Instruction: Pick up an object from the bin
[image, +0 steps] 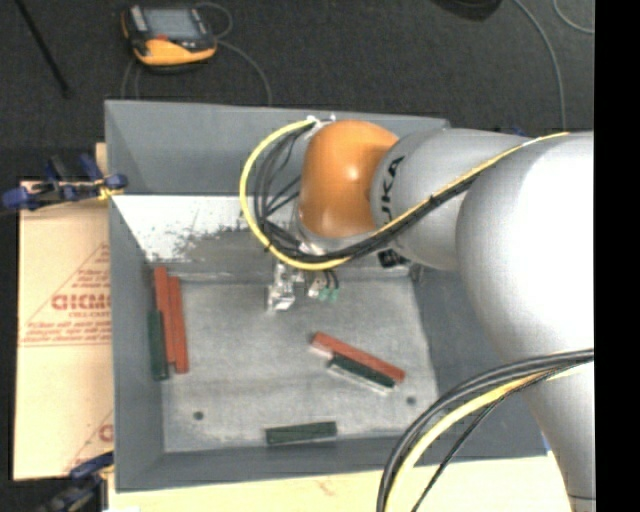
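Lying along the near wall of the grey metal bin (135, 330) was a dark green flat bar (300, 434); farther in, right of centre, a slanted red flat bar (360, 358) touched a dark stick (362, 376), and a long red bar (176, 322) lay beside a dark green strip (157, 345) at the left wall. Farthest, the gripper (283, 292) hung over bare floor, the slanted red flat bar nearest it; open or closed, I could not tell.

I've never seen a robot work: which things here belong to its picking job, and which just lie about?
Job: gripper, bin, red bar, left green bar, middle bars, front green bar.
Lying about: orange device, outside the bin.
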